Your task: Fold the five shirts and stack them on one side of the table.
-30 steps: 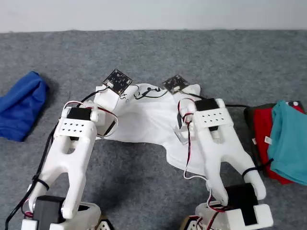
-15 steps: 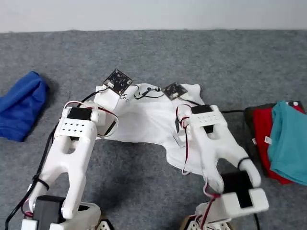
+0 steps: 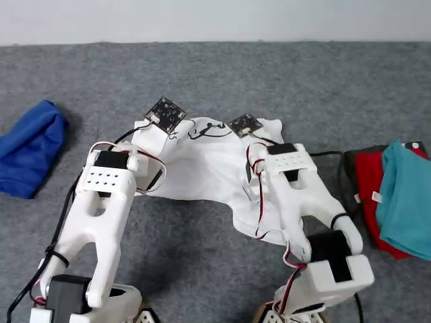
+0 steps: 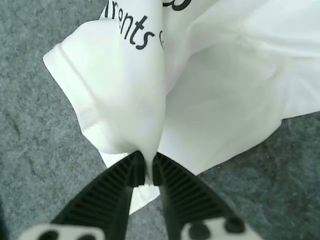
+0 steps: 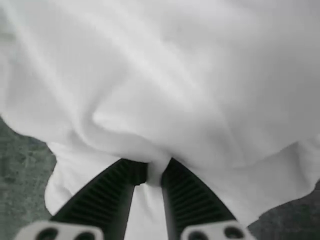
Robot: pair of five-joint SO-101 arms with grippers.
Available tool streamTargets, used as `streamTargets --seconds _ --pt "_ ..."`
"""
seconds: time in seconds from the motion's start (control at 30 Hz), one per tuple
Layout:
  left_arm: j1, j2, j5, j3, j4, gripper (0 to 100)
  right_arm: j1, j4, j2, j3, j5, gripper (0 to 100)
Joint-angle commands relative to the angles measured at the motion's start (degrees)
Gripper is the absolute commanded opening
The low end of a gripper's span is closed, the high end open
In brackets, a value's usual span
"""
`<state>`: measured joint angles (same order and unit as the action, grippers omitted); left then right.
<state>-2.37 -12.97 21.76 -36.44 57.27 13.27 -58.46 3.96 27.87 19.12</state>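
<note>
Now my right gripper swings left, fingers clamped on a fold of the white shirt lying mid-table. My left gripper stays put, pinching its own fold. I'd say the shirt's right side is lying much as before.

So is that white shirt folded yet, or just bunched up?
Not folded. The white shirt lies rumpled and half spread, with the left gripper and right gripper each pinching a bunch of it.
</note>
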Motion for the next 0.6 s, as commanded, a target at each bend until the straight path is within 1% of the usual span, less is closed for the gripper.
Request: streamTargets --seconds 0.0,0.23,0.47,0.5,0.57 --pt "-0.26 -1.93 0.62 0.31 -0.62 1 0.13 -5.93 -6.90 -3.16 0.00 1.0" --pt "-0.53 -1.93 0.62 0.31 -0.35 1 -0.48 -16.57 -14.81 -3.08 0.00 1.0" --pt "-0.62 -1.93 0.62 0.31 -0.35 1 -5.93 -17.36 -15.16 -3.08 0.18 2.0" --pt "-0.62 -1.93 0.62 0.31 -0.35 1 -6.02 -17.36 -15.16 -3.08 0.79 3.6" --pt "-0.62 -1.93 0.62 0.31 -0.35 1 -5.93 -17.36 -14.99 -2.73 1.23 10.5"
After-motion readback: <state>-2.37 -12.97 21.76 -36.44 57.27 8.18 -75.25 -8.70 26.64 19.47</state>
